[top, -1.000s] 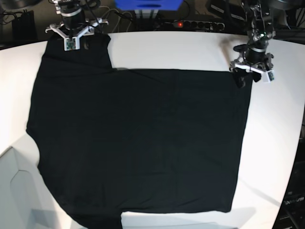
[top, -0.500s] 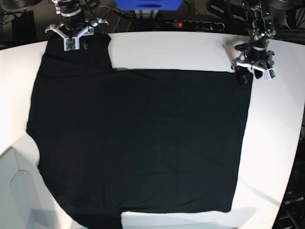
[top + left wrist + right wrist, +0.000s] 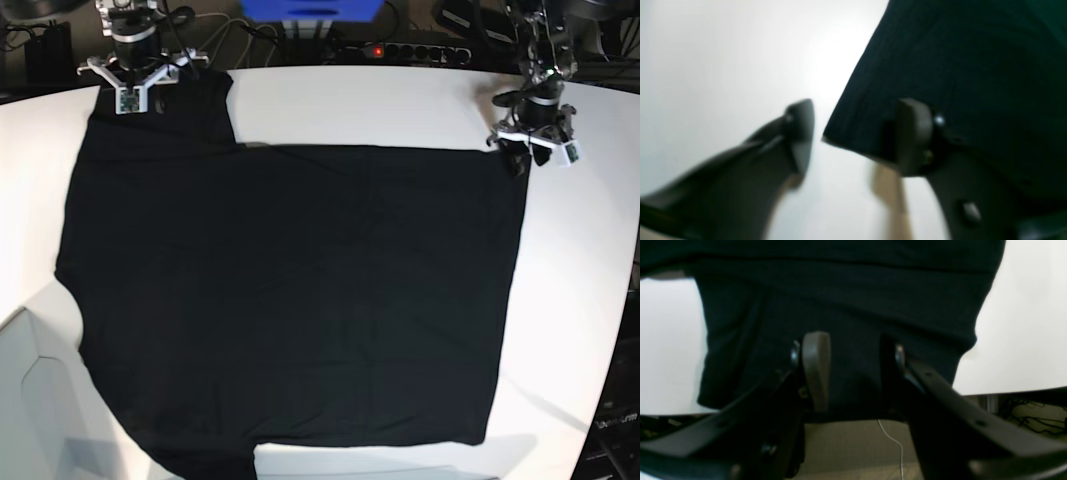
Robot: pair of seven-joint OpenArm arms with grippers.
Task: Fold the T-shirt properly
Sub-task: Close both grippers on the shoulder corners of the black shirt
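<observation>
Shirt-folding setup, opening grasp. T-shirt (image 3: 300, 300) spread flat and unfolded on table (image 3: 400, 100), reaching from one hand across to the other; printed patch not visible.

Left hand (image 3: 853, 136) low over one far corner of the cloth: one finger (image 3: 800, 133) on bare table just outside the cloth edge, the other (image 3: 912, 140) over the cloth, the corner lying between them. Narrowed from the wider spread of a second ago, yet parted, with a bright strip of table showing between outer finger and cloth edge. Nothing gripped so far.

Right hand (image 3: 128, 92) at the opposite far corner, shifted slightly outward since a second ago, straddling the sleeve end. Dark cloth filling the space between both fingers in its wrist view. Not clenched on that cloth, merely parted astride it.

Cloth outline unchanged across the interval, so no lift yet begun.

Judged meaning for the task: approach phase ending, pinch phase beginning at the left-hand corner. First fold not started, nearly all of the work remaining.

Likely requirement next: full closure on both far corners before any raising, a one-sided grip being likely to drag the shirt askew. Thin single layer beneath the left hand probably prone to slipping out from a finger closing along the table.
</observation>
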